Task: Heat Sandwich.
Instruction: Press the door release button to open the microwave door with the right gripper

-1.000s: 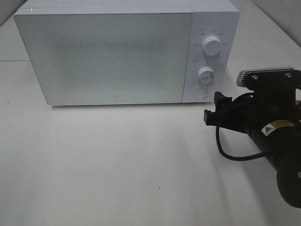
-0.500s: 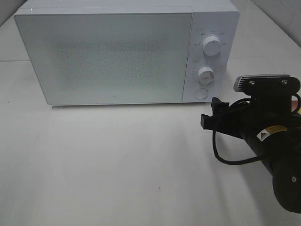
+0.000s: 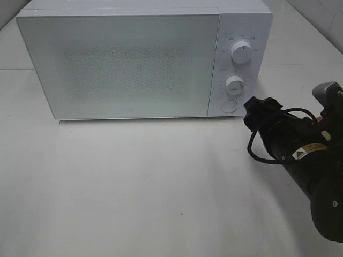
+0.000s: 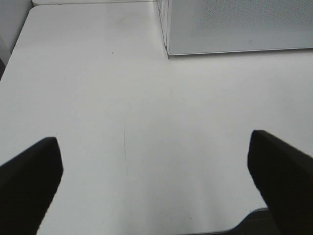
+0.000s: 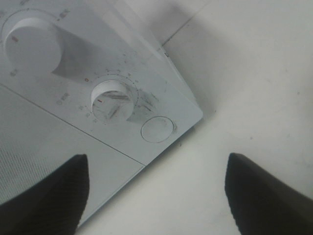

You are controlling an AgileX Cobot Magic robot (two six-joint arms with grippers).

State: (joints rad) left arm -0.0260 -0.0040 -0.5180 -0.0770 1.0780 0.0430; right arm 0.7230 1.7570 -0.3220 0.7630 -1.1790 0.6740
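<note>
**Fig. Both jaws released by the shut microwave**

I read the right jaws as spread wide, grasping nothing, near the round button of the microwave. Only the left wrist view shows the left jaws, equally wide and empty, above the bench. I cannot tell where the sandwich is.

The sandwich shows in no view. The white microwave stands upright near the far edge of the tabletop, its front facing the near edge. Its dotted door is shut, and the control panel carries an upper dial, a lower dial and a round button.
</note>
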